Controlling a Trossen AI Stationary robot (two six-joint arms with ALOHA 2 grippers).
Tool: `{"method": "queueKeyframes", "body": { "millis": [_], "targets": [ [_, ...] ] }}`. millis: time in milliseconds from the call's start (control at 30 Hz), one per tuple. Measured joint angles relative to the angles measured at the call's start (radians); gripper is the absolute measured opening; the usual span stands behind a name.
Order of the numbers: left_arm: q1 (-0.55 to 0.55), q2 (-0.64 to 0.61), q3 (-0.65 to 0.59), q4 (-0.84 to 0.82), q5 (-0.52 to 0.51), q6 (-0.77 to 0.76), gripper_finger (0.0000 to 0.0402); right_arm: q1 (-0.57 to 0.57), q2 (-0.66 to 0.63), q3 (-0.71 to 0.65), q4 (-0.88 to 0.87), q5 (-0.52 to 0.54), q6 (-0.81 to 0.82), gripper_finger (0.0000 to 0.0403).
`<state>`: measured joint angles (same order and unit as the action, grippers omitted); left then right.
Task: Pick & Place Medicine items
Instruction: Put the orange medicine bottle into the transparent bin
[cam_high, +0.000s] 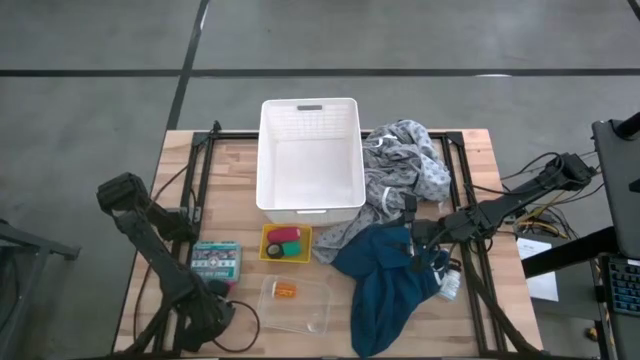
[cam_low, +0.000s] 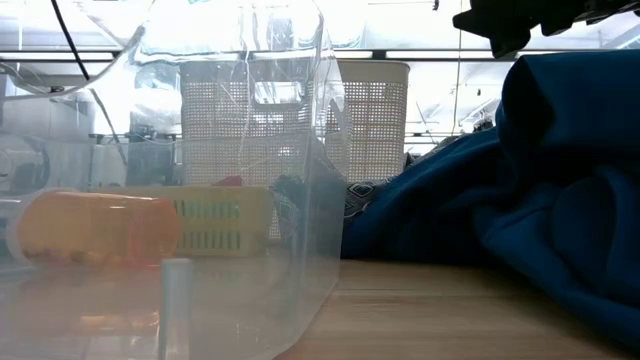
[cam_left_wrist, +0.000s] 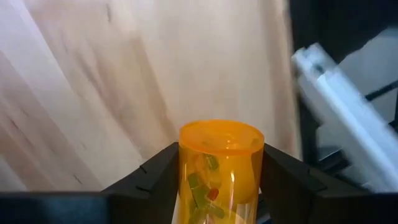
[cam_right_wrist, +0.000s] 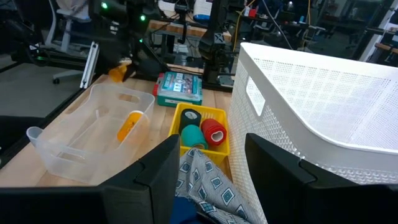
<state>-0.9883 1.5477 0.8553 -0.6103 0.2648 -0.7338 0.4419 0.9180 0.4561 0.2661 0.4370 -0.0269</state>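
Observation:
My left gripper (cam_high: 217, 301) is at the table's front left, shut on an orange pill bottle (cam_left_wrist: 220, 167); it also shows in the right wrist view (cam_right_wrist: 119, 72). A second orange pill bottle (cam_high: 286, 290) lies on its side in a clear plastic tub (cam_high: 296, 304). A dark green roll (cam_right_wrist: 189, 116) and a pink-red cylinder (cam_right_wrist: 214, 131) sit in a small yellow tray (cam_high: 286, 243). A white bottle (cam_high: 449, 285) lies by the teal-blue cloth (cam_high: 388, 285). My right gripper (cam_right_wrist: 208, 180) is open and empty above the cloths. My left gripper pinches the orange pill bottle's round sides (cam_left_wrist: 186, 168) between its two fingers (cam_left_wrist: 155, 174). The bottle lies along the fingers and its flat end (cam_left_wrist: 221, 133) sticks out past their tips. The bottle shows held off the table, with pills inside it.
A white slotted basket (cam_high: 310, 155) stands at the far middle. A grey patterned cloth (cam_high: 405, 168) lies against its right side, partly under the teal-blue cloth. A teal box (cam_high: 216, 260) lies left of the yellow tray. Bare wood (cam_high: 230, 165) lies at the far left.

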Motion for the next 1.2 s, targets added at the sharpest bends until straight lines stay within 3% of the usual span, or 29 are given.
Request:
{"method": "queueKeyframes", "body": {
  "millis": [267, 633, 800, 1200],
  "targets": [
    [0.052, -0.002, 0.132, -0.055, -0.047, 0.003, 0.0195, 0.000, 0.000, 0.000, 0.000, 0.000, 0.000, 0.0179],
    [0.206, -0.007, 0.284, -0.066, -0.056, 0.042, 0.0196, 0.000, 0.000, 0.000, 0.000, 0.000, 0.000, 0.0179],
    [0.299, -0.008, 0.310, -0.067, -0.069, 0.111, 0.0197, 0.000, 0.000, 0.000, 0.000, 0.000, 0.000, 0.0179],
    [0.478, -0.006, 0.303, 0.006, -0.082, 0.106, 0.0206, 0.000, 0.000, 0.000, 0.000, 0.000, 0.000, 0.0180]
  ]
}}
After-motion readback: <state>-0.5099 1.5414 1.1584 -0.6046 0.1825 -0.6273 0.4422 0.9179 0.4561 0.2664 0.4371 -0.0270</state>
